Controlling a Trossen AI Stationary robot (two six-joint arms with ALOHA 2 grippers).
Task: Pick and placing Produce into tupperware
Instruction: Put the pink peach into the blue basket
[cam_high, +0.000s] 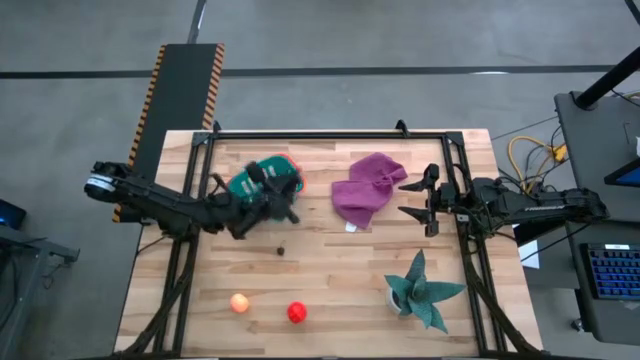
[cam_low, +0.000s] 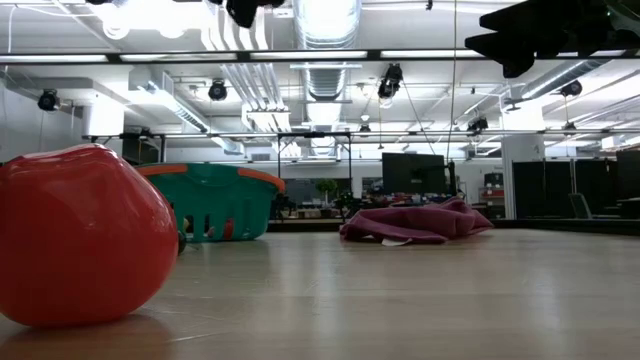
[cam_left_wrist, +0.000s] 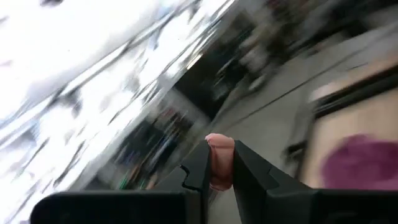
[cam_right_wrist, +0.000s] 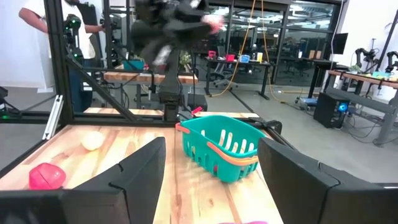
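Tupperware (cam_high: 272, 176), the teal basket w/ orange rim, sits on the table's (cam_high: 330, 280) far left part, partly under my left arm. My left gripper (cam_left_wrist: 217, 163) is raised above it, fingers (cam_left_wrist: 200, 168) clamped on a small pink produce bit (cam_left_wrist: 219, 155). Other produce: orange ball (cam_high: 239, 303) and red ball (cam_high: 297, 313) near the front edge, close together; a tiny dark bit (cam_high: 281, 250) mid-table. Purple cloth (cam_high: 368, 187) lies btwn basket and my right gripper (cam_high: 422, 196), which waits at the right edge, fingers apart. Spiky green plant (cam_high: 420, 292) front right.
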